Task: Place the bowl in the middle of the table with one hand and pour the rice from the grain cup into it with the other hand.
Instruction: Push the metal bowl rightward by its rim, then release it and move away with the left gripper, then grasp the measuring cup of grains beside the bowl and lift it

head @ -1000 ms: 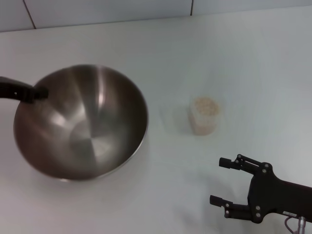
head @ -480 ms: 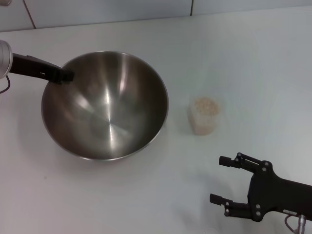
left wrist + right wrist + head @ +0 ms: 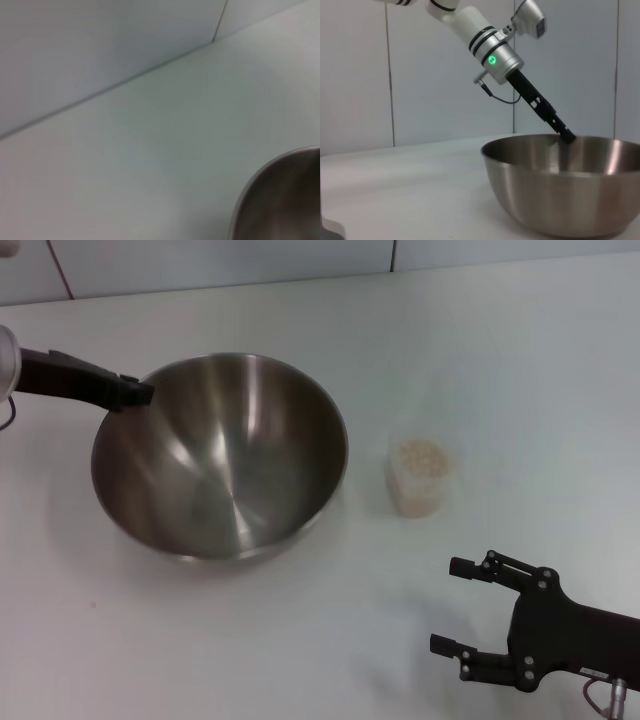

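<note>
The steel bowl (image 3: pixel 220 455) rests on the white table (image 3: pixel 300 640), left of centre. My left gripper (image 3: pixel 135 393) comes in from the left and is shut on the bowl's far left rim. The right wrist view shows this grip (image 3: pixel 566 136) on the bowl (image 3: pixel 560 185). A part of the bowl's rim shows in the left wrist view (image 3: pixel 280 200). The clear grain cup (image 3: pixel 418 478) holding rice (image 3: pixel 420 458) stands upright just right of the bowl. My right gripper (image 3: pixel 460 608) is open and empty near the front right, well short of the cup.
A tiled wall (image 3: pixel 250 260) runs along the table's far edge. Bare tabletop lies in front of the bowl and to the right of the cup.
The left gripper has carried the bowl to the right and away from me, towards the table's middle, then set it nearly still. The right arm and the cup have not moved.
</note>
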Motion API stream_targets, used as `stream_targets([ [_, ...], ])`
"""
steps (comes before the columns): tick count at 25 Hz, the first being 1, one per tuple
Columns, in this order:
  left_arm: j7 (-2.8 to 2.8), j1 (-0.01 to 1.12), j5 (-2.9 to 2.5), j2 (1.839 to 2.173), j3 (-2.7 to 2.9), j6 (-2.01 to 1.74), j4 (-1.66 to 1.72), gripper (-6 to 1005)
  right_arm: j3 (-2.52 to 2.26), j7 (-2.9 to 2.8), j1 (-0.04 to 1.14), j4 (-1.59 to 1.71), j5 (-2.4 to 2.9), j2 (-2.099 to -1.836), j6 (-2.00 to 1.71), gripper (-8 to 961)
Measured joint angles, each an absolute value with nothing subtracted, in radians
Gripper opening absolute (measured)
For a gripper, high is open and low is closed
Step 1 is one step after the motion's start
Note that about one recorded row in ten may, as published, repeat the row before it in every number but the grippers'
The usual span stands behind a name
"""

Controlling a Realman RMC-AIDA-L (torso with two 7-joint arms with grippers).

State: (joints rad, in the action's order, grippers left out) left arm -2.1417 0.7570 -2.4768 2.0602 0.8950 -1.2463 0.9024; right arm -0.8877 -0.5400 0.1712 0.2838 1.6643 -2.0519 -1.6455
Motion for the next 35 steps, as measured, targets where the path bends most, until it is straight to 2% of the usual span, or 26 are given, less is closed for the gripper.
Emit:
stream_targets([
  [5,-2.072,0.686,-2.367,2.065,0.895,-1.320,1.035,214,-0.853,-0.549,0.171,0.281,1.661,-2.061,-1.639,815],
  [8,-1.903,0.547,-2.157,2.068,0.903,-1.397,1.187,449,-0.781,-0.587,0.170,0.268,1.661,-2.064,-1.636,815],
  [11,-1.730,0.402,-1.943,2.059,0.939,-1.456,1.260,514,-0.687,-0.599,0.155,0.251,1.661,-2.066,-1.633,815],
  [12,-1.730,0.402,-1.943,2.059,0.939,-1.456,1.260,535,-0.645,-0.599,0.146,0.246,1.661,-2.070,-1.627,815],
  [13,-1.595,0.316,-1.869,2.053,0.943,-1.515,1.262,557,-0.602,-0.599,0.138,0.244,1.661,-2.074,-1.619,815],
  [16,-1.515,0.265,-1.866,2.056,0.932,-1.553,1.250,621,-0.456,-0.592,0.132,0.217,1.661,-2.084,-1.565,815],
  [25,-1.467,0.225,-1.868,2.054,0.912,-1.573,1.152,808,-0.270,-0.476,0.212,0.109,1.664,-2.084,-1.407,816],
  [29,-1.454,0.231,-1.870,2.058,0.910,-1.567,1.131,808,-0.304,-0.475,0.267,0.086,1.669,-2.084,-1.326,816],
  [35,-1.454,0.240,-1.871,2.058,0.909,-1.569,1.131,807,-0.315,-0.475,0.291,0.078,1.670,-2.084,-1.298,816],
])
